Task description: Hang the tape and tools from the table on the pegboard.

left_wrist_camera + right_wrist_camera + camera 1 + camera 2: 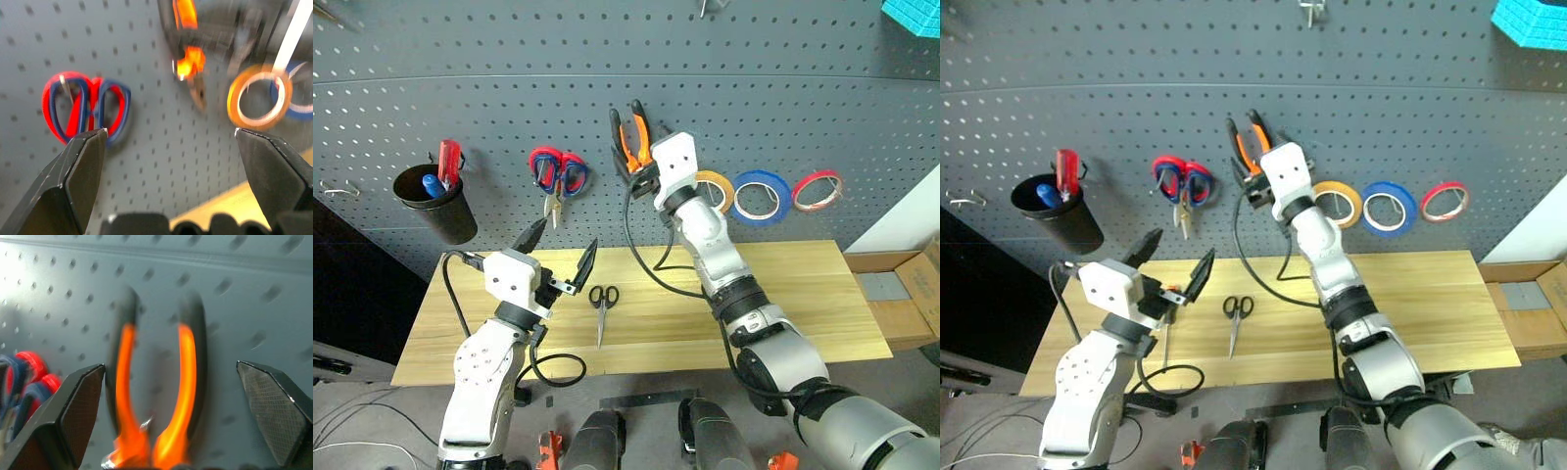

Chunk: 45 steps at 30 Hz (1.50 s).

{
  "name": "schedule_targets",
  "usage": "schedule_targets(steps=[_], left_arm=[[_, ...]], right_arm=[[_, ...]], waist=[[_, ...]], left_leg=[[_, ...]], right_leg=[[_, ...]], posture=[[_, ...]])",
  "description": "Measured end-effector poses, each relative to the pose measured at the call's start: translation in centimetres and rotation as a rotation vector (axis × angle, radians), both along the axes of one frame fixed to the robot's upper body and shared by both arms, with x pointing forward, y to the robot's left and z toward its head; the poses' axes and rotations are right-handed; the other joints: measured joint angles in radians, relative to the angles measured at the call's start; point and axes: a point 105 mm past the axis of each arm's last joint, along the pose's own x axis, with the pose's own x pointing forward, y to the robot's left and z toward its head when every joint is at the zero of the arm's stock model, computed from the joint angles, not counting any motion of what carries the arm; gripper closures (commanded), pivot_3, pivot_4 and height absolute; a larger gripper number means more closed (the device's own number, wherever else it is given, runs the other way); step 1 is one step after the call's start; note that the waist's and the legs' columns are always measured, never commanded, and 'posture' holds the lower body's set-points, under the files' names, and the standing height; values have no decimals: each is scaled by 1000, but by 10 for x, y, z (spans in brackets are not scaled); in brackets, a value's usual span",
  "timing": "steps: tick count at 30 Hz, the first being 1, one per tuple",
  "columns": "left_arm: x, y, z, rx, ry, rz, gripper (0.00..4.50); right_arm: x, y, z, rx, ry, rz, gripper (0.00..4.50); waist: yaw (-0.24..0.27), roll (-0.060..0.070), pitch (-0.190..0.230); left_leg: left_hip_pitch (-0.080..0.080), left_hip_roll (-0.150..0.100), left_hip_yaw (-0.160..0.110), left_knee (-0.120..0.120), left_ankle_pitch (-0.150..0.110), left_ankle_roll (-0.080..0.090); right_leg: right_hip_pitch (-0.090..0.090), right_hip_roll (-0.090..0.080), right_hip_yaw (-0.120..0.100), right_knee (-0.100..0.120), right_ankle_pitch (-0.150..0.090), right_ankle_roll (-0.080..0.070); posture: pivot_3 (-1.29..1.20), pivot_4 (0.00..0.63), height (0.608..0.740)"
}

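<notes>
The orange-and-black pliers (632, 135) hang on the pegboard (803, 98), handles up. My right gripper (634, 170) is open at the pliers' lower part. In the right wrist view its fingers (80, 401) stand wide on either side of the handles (126, 382) without touching them. The yellow-tan tape (716, 189) hangs just to the right. Small black-handled scissors (601, 300) lie on the table (803, 294). My left gripper (560, 250) hovers open and empty over the table's left part. Below it shows a thin shaft (1164, 345), likely the screwdriver, its handle hidden.
Red-and-blue scissors (558, 173) hang left of the pliers. A blue roll (763, 197) and a red roll (817, 190) hang right of the yellow tape. A black cup (436, 202) holding a red-handled screwdriver (449, 163) hangs at the far left. A cardboard box (906, 289) stands right of the table.
</notes>
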Motion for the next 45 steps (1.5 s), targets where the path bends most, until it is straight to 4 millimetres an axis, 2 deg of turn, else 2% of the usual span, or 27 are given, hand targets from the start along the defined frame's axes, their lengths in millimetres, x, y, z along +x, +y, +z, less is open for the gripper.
schedule_targets(steps=[2,4,6,9,10,13,15,17,19,22,26,31,36,42,45], left_arm=[[-1,3,-11,11,54,3,0],[-2,4,-19,5,95,6,0],[-1,7,-29,-8,149,15,0],[-1,9,-42,-35,228,8,0],[-1,7,-47,-38,256,-3,0],[-8,7,-70,-36,385,-1,0],[-11,4,-92,-9,509,9,0],[-7,3,-103,-23,556,69,0],[2,0,-107,-45,568,139,0],[8,2,-121,1,630,239,0],[15,2,-147,-8,755,385,0],[14,-17,-160,47,815,372,0],[20,-27,-158,46,800,343,0],[28,-28,-156,77,793,353,0],[37,-30,-152,113,798,371,609]], right_arm=[[-4,-22,2,-8,24,-4,46],[-13,-39,-6,-27,97,32,46],[-21,-49,-16,-55,187,83,46],[-36,-59,-20,-53,285,190,46],[-48,-64,-23,-72,329,255,46],[-87,-75,-59,-203,510,426,46],[-115,-76,-104,-368,687,488,46],[-135,-68,-141,-450,818,535,46],[-141,-60,-155,-449,860,542,46],[-139,-51,-153,-412,831,525,46],[-134,-45,-160,-422,794,461,46],[-139,-40,-168,-431,801,463,46],[-142,-38,-168,-447,792,463,46],[-143,-38,-167,-451,792,465,46],[-143,-38,-167,-455,794,464,0]], waist=[[0,0,0],[1,0,0],[0,1,1],[-11,2,1],[-11,2,1],[-9,3,4],[-11,4,10],[-15,4,19],[-18,2,24],[-17,1,33],[-11,-6,50],[-12,-5,68],[-14,-3,76],[-15,-2,76],[-15,-2,76]], left_leg=[[-1,0,0,0,0,0],[-2,0,0,-1,-1,1],[-3,1,1,-1,-1,2],[-2,2,1,-1,-2,3],[-2,2,1,-1,-2,3],[-2,2,0,-1,-5,7],[-3,2,0,0,-5,8],[-3,2,0,0,-5,8],[-2,2,1,1,-5,7],[-1,2,1,2,-5,7],[-6,0,0,2,-5,7],[-10,0,-2,2,-6,5],[-10,0,-2,2,-6,5],[-10,0,-2,2,-6,5],[-9,0,-2,2,-6,5]], right_leg=[[-1,0,0,-1,0,0],[-2,0,0,-2,-1,0],[-2,-1,1,-3,-1,0],[-1,-3,0,-2,-1,0],[-1,-3,0,-3,-1,0],[1,-4,-1,-4,-5,1],[1,-5,-1,-4,-7,0],[1,-7,-1,-3,-10,4],[1,-8,0,-2,-11,5],[2,-8,0,-2,-11,6],[-1,-9,-2,-2,-11,7],[-4,-9,-3,-2,-6,3],[-4,-9,-3,-3,-9,8],[-4,-9,-3,-4,-10,8],[-3,-9,-3,-4,-10,9]], posture=[[11,197,740],[4,206,740],[-3,214,740],[-19,228,740],[-32,248,740],[-47,277,740],[-49,290,740],[-56,301,740],[-61,309,740],[-75,334,740],[-92,353,740],[-100,363,740],[-111,365,740],[-116,364,740],[-122,364,740]])
